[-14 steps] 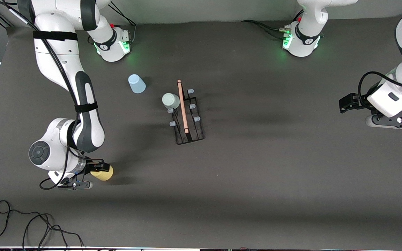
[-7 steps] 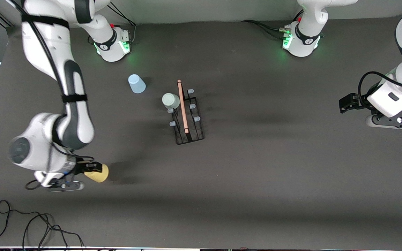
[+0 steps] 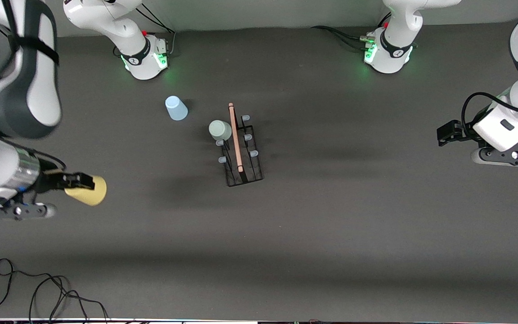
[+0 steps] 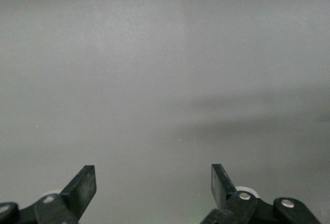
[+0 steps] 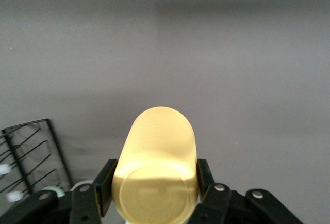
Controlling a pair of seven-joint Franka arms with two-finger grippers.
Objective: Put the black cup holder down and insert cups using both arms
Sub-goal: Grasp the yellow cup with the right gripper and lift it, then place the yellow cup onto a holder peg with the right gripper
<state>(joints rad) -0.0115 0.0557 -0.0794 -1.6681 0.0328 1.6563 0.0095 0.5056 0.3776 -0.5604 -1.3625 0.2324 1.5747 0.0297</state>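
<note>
Right hand (image 3: 75,181): clenched on the yellow cup (image 3: 89,190), one finger on each side of the cup's body. The right wrist view shows the cup (image 5: 157,167) upside down between the two black fingers (image 5: 105,180), its closed base facing the camera. Hand and cup are in the air over the right arm's end of the counter (image 3: 331,225), over bare surface well apart from the rack.

Left hand (image 3: 448,133): released, its two fingers (image 4: 82,185) standing wide apart with nothing between them. It waits over the left arm's end of the counter, and the left wrist view shows only plain grey surface below it.

Black cup holder (image 3: 242,150): stands on the counter near the middle, between the two arms' ends. Its light wooden rod handle (image 3: 235,136) runs along the top, from the end nearer the front camera toward the bases. Pale-tipped pegs (image 3: 253,153) show on both sides of the rod. A corner of the wire frame also appears at the edge of the right wrist view (image 5: 31,157).

Grey-green cup (image 3: 220,130): sits upside down at the rack, on the side toward the right arm's end and at the rack's end farther from the front camera. Whether a peg is inside it cannot be told.

Light blue cup (image 3: 176,108): stands upside down on the counter, apart from the rack, toward the right arm's end and farther from the front camera than the grey-green cup.

A black cable (image 3: 29,292) lies looped at the counter's edge nearest the front camera, at the right arm's end.
</note>
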